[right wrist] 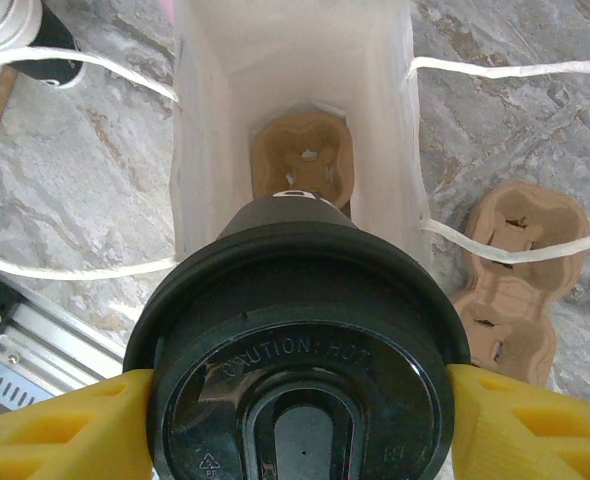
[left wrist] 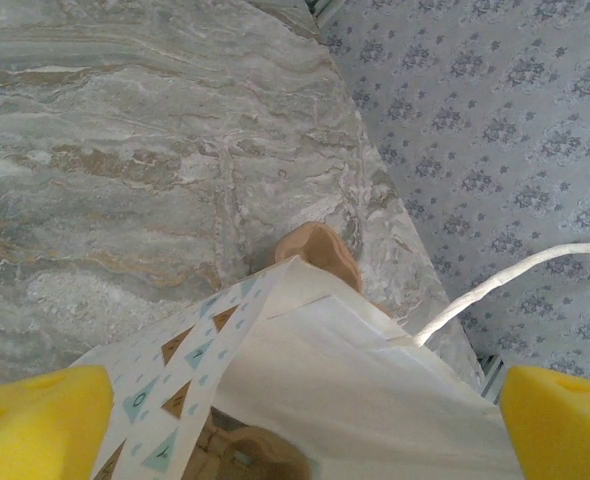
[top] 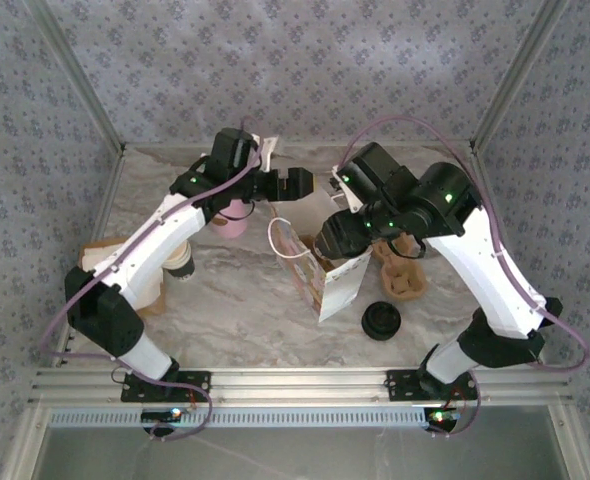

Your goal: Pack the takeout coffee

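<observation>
My right fingers (right wrist: pixel 65 425) pinch the takeout coffee (right wrist: pixel 300 340) by its lid, with the white bag (right wrist: pixel 210 150) (pulp tray (right wrist: pixel 300 160) at its bottom) open just beneath them, while my left fingers (left wrist: pixel 35 420) stand wide.

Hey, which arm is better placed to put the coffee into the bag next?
Right. The right end effector grips the lidded coffee directly above the open bag, with a cardboard cup tray sitting at the bottom. The left end effector hangs open near the bag's rim, holding nothing.
</observation>
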`<state>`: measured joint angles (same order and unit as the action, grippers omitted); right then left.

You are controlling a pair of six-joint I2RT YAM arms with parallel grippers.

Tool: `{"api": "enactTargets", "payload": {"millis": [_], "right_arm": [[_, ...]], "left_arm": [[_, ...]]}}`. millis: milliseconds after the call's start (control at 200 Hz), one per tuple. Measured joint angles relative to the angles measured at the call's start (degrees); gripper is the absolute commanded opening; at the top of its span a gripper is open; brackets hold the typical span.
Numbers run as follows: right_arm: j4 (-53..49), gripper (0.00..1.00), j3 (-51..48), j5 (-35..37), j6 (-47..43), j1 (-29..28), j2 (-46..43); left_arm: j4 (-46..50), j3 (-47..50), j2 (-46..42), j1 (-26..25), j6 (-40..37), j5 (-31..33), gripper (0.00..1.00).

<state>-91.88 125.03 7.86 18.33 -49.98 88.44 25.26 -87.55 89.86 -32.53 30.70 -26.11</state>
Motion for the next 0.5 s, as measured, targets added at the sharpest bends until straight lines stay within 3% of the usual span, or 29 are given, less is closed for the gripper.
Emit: {"api": "enactTargets", "payload": {"millis": [500], "right_arm": [[0.0,0.70,-2.4,-0.2,-1.2,1.1,5.6]], "left_arm": [[0.0,7.2,-9.3,2.2,0.0,0.1,0.99]]}}
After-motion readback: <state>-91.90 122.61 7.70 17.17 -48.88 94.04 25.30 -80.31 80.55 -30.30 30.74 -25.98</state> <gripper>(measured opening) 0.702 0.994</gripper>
